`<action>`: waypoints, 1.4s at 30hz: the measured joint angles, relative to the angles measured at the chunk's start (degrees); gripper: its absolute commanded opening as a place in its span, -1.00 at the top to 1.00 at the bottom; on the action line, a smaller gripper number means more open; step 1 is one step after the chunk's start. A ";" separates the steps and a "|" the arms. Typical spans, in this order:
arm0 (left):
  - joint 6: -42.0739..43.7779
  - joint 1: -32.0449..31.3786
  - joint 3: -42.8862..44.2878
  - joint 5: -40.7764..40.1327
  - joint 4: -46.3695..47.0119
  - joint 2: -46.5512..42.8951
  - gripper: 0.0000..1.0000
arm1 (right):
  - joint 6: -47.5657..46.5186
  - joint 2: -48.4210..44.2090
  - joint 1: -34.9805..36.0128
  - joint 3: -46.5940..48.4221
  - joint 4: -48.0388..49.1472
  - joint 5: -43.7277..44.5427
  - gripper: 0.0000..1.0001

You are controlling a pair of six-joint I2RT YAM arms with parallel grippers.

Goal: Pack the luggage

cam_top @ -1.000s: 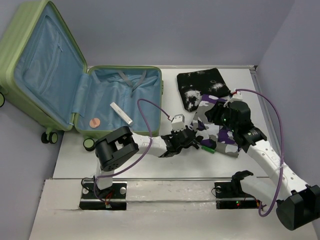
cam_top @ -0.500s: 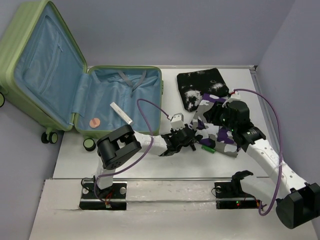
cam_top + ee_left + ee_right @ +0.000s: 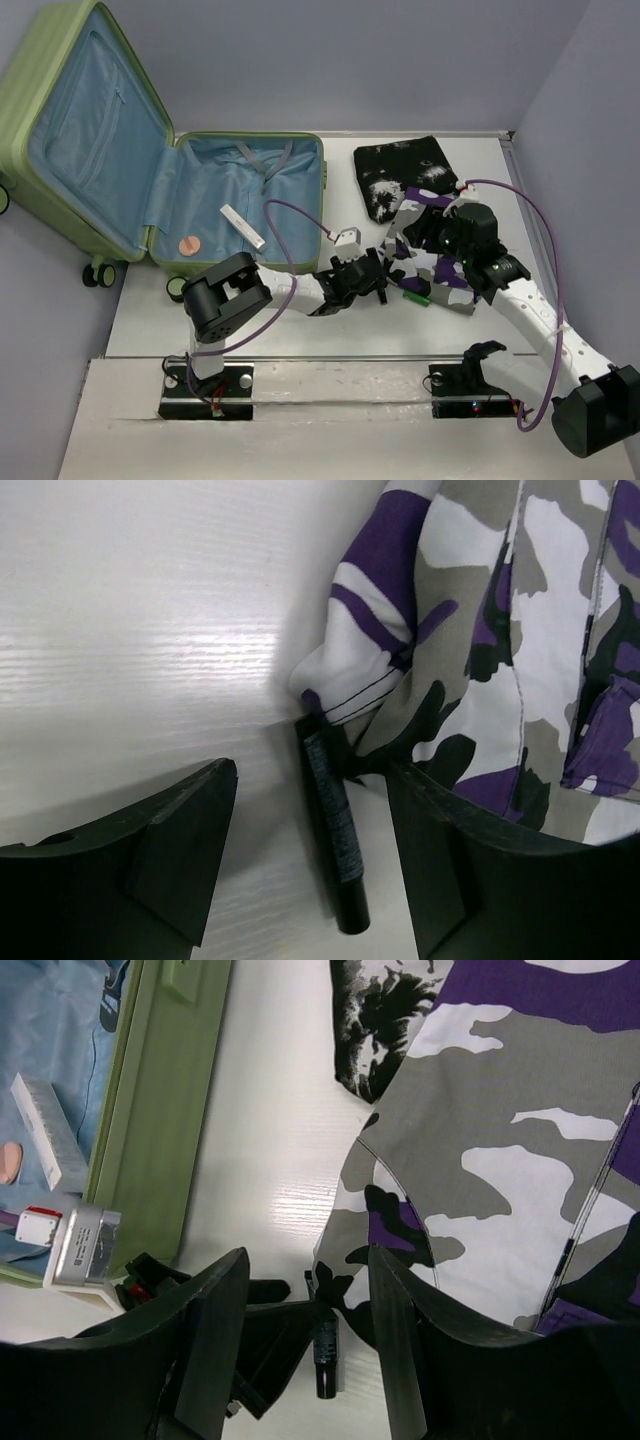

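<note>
The luggage (image 3: 200,200), a light-green suitcase, lies open at the left with its lid (image 3: 85,130) leaning on the wall. A purple camouflage garment (image 3: 447,280) lies crumpled mid-table. My left gripper (image 3: 378,280) rests at its left edge. In the left wrist view, the left gripper (image 3: 312,780) is open, and a black tube (image 3: 335,840) lies loose on the table between its fingers, top end tucked under the garment (image 3: 520,680). My right gripper (image 3: 308,1260) hovers part open over the garment, to the right of and behind the left gripper and the tube.
Inside the suitcase lie a white box (image 3: 243,227) and a pink disc (image 3: 188,244). A black-and-white garment (image 3: 405,170) sits at the back right. A green pen (image 3: 416,297) lies by the camouflage cloth. The suitcase rim (image 3: 165,1110) stands just left of both grippers.
My left gripper's jaws have spread wider around the black tube and the arm has eased slightly left. The right gripper's jaws have also widened a little.
</note>
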 measured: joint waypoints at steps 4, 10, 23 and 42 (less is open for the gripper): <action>1.01 -0.09 -2.36 0.59 -0.17 -2.23 -0.46 | 0.00 0.00 0.00 0.00 0.00 -0.20 -0.14; 5.16 -1.86 -2.67 1.97 -0.31 -2.62 -0.28 | 0.00 0.00 0.00 0.00 -0.02 -0.24 -0.14; 7.78 -3.41 5.42 2.25 -6.03 2.62 0.66 | 0.07 -0.85 0.00 -1.49 -0.07 -0.72 -0.14; 14.73 12.63 -3.37 -4.83 -15.98 -46.01 0.55 | 5.33 -7.93 0.00 -17.33 -0.35 -11.37 0.02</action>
